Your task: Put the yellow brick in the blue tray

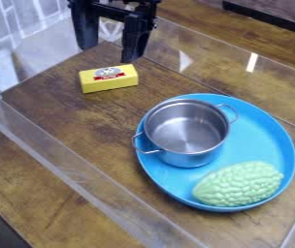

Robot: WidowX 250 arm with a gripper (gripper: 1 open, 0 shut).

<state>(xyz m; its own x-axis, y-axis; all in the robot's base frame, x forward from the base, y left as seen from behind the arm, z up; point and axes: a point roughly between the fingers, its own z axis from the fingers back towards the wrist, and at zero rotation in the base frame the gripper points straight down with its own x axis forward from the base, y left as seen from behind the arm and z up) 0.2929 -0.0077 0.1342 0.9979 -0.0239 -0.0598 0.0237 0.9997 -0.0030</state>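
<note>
hanging upright | claw (121, 39) open, pointing down | above yellow brick (109, 77)

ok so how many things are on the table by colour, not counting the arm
yellow: 1, the brick
blue: 1, the tray
silver: 1, the pot
green: 1, the bumpy lump
total: 4
</note>
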